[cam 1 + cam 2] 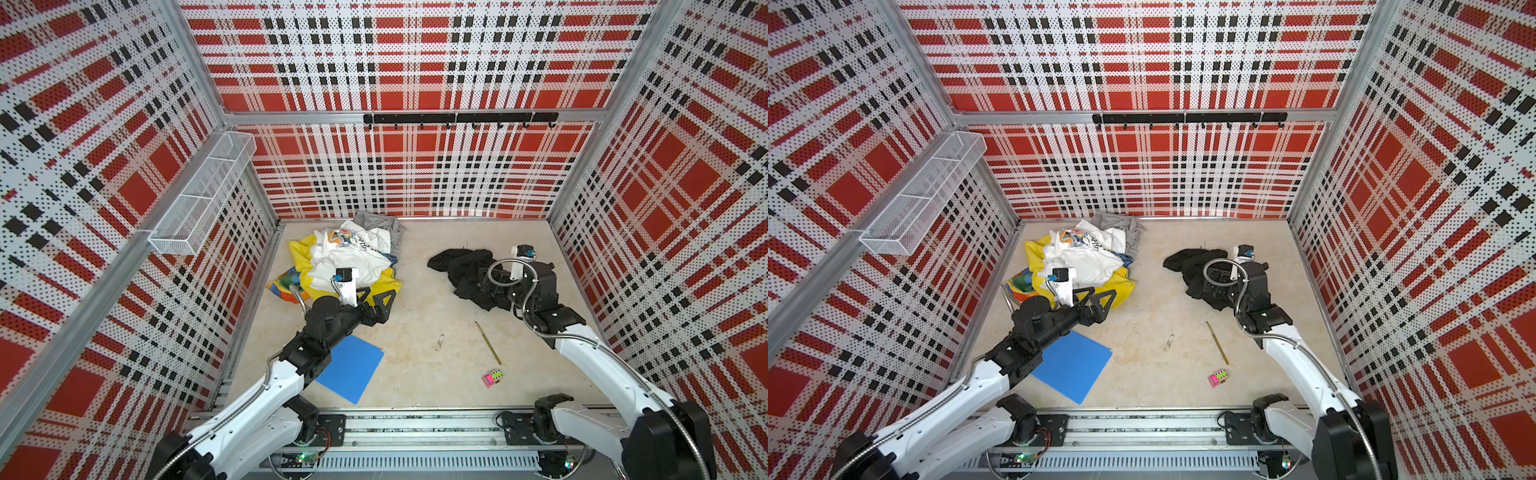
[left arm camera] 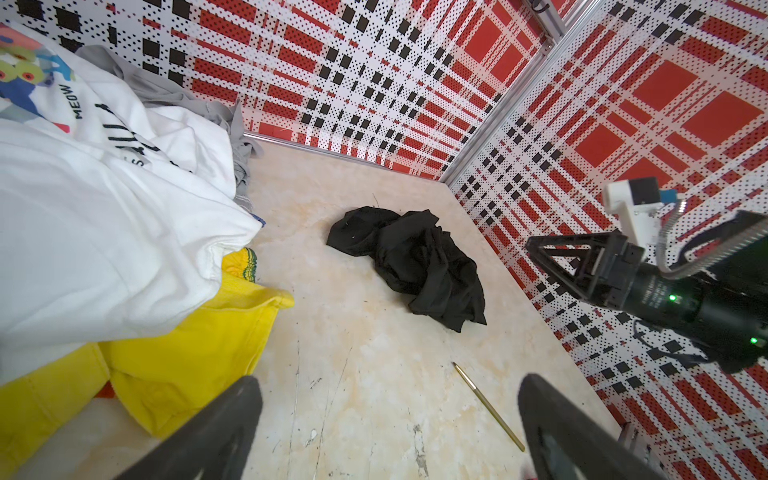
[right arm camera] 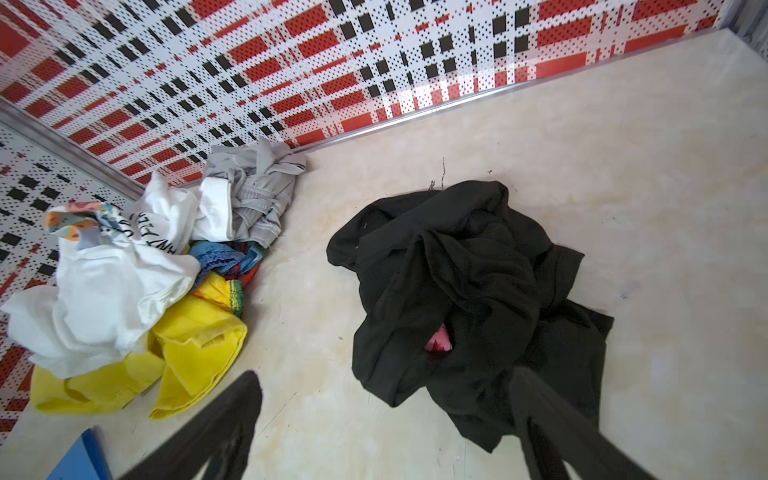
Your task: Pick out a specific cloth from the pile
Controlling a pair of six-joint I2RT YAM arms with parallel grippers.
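Right gripper point(image 3: 384, 378) was spread wide with nothing clamped. One finger point(image 3: 552, 419) overlapped the black cloth point(image 3: 469, 282) in the right wrist view; couldn't tell if it touched. The cloth lay crumpled in its own heap, well apart from the pile point(image 1: 349, 257), on the right arm's side. A pinkish tag point(image 3: 438, 343) showed in one of its folds, print unreadable. Left gripper point(image 1: 375, 300) was also wide and empty, at the pile's near edge over the yellow cloth point(image 2: 187, 353). The white printed shirt point(image 2: 104, 199) on top of the pile read "MEOW"; its other black lettering was folded and illegible. The grey garment point(image 3: 257, 191) sat at the pile's far edge.
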